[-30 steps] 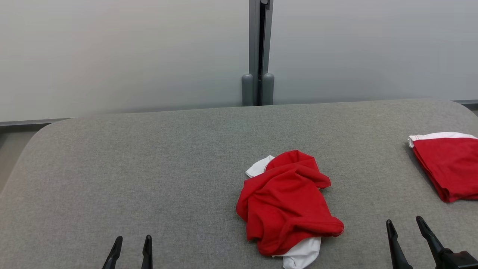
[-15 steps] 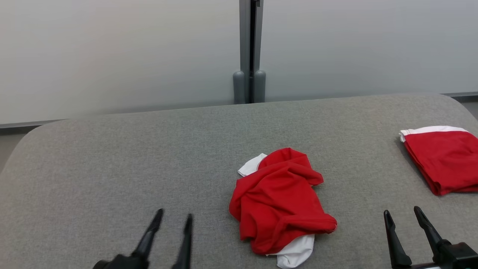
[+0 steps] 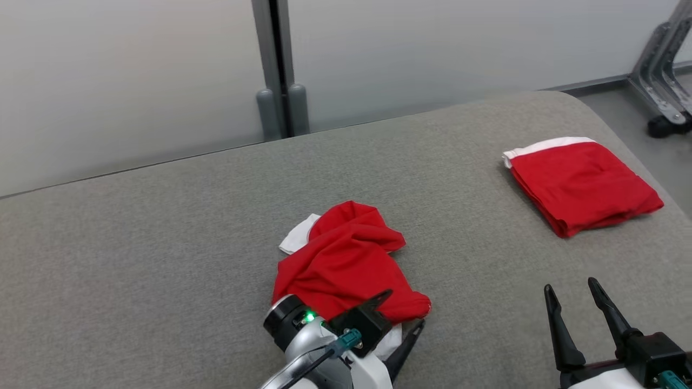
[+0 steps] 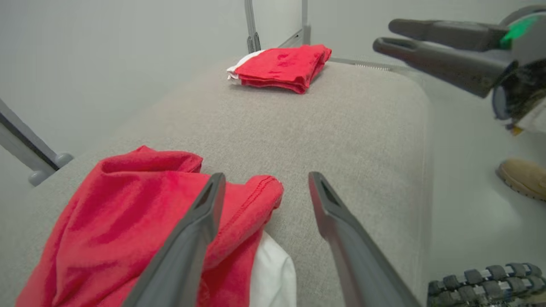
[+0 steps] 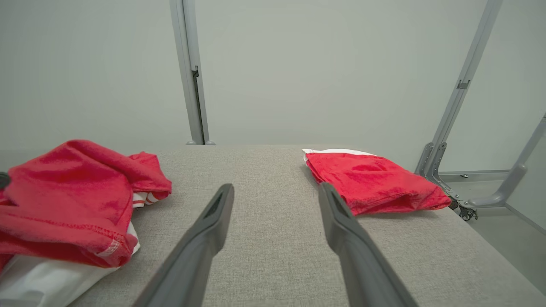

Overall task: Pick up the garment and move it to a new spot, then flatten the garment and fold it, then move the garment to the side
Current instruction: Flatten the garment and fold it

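Red soft garment (image 3: 346, 259) looks light & floppy, so pinch its bunched hem by the left jaws; left & right jaws both wide apart, empty.

Folded red-and-white cloth (image 3: 584, 183) on grey padded table (image 3: 162, 243), frosted wall panels (image 3: 108, 81) behind, tan shoe (image 4: 522, 177) on floor (image 4: 465, 221).

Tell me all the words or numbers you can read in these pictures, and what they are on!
None: no word, number, brand or sign can be read anywhere.
The crumpled red and white garment shows no print, nor does the folded red garment.
The grey table and pale wall panels are bare.
The small green light on the robot's left wrist is a glow, not a letter.
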`<state>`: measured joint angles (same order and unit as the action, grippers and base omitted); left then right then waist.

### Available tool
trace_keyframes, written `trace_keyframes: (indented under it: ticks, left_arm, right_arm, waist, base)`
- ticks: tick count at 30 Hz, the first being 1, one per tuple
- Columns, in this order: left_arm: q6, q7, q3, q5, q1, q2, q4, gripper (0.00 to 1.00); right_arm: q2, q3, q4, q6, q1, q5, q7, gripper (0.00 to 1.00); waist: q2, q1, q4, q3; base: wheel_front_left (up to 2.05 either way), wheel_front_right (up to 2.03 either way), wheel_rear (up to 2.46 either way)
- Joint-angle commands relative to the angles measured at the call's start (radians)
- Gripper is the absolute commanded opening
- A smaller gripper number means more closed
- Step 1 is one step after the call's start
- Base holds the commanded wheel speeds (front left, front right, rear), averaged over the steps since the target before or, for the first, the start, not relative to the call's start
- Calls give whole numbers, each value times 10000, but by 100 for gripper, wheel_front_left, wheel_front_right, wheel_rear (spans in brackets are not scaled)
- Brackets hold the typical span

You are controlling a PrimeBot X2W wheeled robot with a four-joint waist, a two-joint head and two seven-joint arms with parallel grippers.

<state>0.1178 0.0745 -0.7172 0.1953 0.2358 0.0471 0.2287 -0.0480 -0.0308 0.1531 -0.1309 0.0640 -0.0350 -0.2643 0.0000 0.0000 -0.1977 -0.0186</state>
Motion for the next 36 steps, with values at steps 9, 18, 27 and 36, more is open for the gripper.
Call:
trace_keyframes:
  ticks: [9,18,27,36]
  left_arm:
    - [-842,1295,-155,-532,779,71,2007,44]
    - [-1203,3,719,1883,571,61,-73,0]
    - [-3405,-1768,3654,4050,-528,308,-2466,0]
    - [-2687,-2709,6587,6445,-1274,710,1152,0]
  right_arm:
    - [-48,-77,9,3,-63,-212,-1,100]
    - [-49,-246,3,3,60,-264,-1,100]
    - [-51,-340,5,3,203,-218,-1,100]
    - [-52,-261,89,3,195,-106,-2,100]
  waist:
    - [0,0,-922,-416]
    - [0,0,-196,-164]
    - [0,0,619,125]
    - [0,0,981,16]
  base:
    - [0,0,0]
    - [0,0,0]
    - [0,0,0]
    - [0,0,0]
